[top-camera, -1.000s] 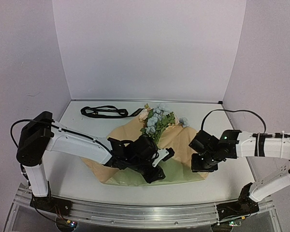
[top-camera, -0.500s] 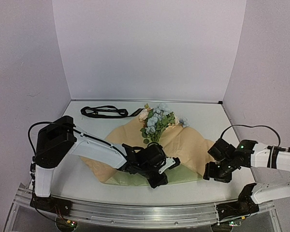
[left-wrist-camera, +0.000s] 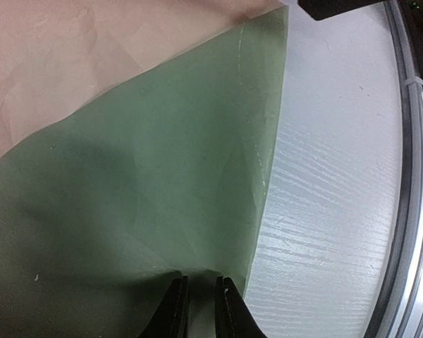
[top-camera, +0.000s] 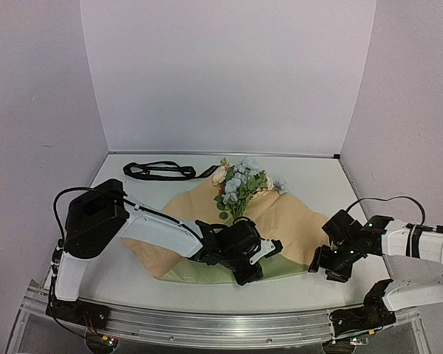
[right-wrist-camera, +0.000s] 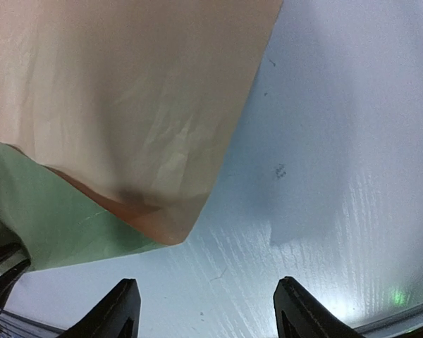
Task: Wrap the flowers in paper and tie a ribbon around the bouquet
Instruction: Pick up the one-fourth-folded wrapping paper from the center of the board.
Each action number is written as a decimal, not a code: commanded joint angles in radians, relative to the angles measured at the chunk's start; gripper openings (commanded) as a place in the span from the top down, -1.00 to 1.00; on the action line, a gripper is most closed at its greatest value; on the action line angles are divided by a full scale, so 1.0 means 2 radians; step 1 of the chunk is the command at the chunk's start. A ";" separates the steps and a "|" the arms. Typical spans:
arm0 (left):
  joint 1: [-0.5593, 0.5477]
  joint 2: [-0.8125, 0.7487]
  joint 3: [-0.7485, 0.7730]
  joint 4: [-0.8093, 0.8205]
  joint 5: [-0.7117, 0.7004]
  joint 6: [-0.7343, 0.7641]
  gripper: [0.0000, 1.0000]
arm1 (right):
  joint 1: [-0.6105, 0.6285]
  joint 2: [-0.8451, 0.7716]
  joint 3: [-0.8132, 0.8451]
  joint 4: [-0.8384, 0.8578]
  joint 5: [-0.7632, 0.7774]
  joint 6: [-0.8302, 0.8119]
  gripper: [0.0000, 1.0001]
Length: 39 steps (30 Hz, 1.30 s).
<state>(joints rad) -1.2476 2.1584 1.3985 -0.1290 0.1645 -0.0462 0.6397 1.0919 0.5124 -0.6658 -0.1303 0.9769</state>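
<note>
paper: we see 1 large creased sheet lying flat, tan-peach face up, with olive green showing along its near edge.
flowers: we see them on the sheet's far part, with the pastel blooms at the far end.
ribbon: black, looped flat, far left, apart from the sheet.

White arms, black joints (thin black cables looping)

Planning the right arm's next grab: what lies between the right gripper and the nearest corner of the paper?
Only bare white table. The right wrist view shows the right gripper open, just short of the folded corner of the paper.
</note>
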 commanded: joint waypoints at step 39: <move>-0.002 0.027 0.000 0.003 0.011 0.014 0.74 | 0.031 -0.041 -0.119 0.200 0.065 0.099 0.83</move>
<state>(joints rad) -1.2476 2.1764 1.4002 -0.0781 0.1745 -0.0313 0.6825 1.0273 0.2811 -0.2214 -0.0389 1.2135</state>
